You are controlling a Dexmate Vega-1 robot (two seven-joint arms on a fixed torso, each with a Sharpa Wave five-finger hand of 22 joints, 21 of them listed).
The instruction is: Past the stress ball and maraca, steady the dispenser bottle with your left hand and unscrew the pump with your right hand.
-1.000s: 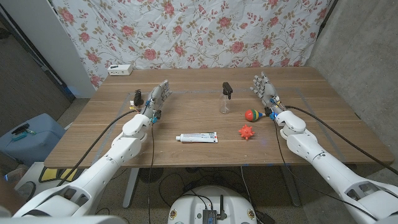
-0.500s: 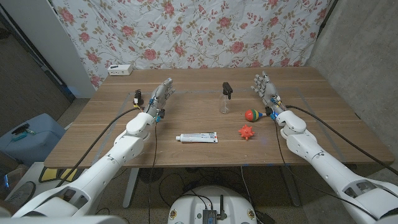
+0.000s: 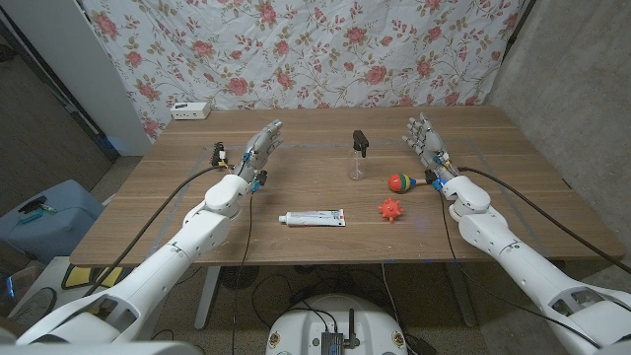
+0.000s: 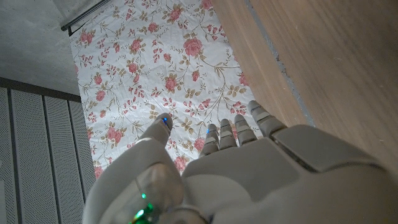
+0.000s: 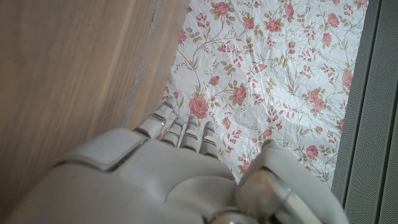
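A small clear dispenser bottle point(image 3: 356, 164) with a black pump top point(image 3: 361, 143) stands upright at the middle of the table's far half. In front of it to the right lie a multicoloured maraca point(image 3: 400, 181) and an orange spiky stress ball point(image 3: 391, 209). My left hand point(image 3: 260, 149) hovers well to the left of the bottle, fingers straight and apart, holding nothing; its palm side fills the lower part of the left wrist view. My right hand point(image 3: 425, 141) is to the right of the bottle, beyond the maraca, also open and empty, and its fingertips point at the flowered cloth.
A white toothpaste tube point(image 3: 313, 218) lies near the table's front middle. A small dark object point(image 3: 220, 153) sits just left of my left hand. A white box point(image 3: 190, 110) stands at the far left corner. A flowered cloth point(image 3: 296, 49) hangs behind the table.
My left hand has moved right and slightly away from me, toward the bottle. My right hand has drifted a little to the right.
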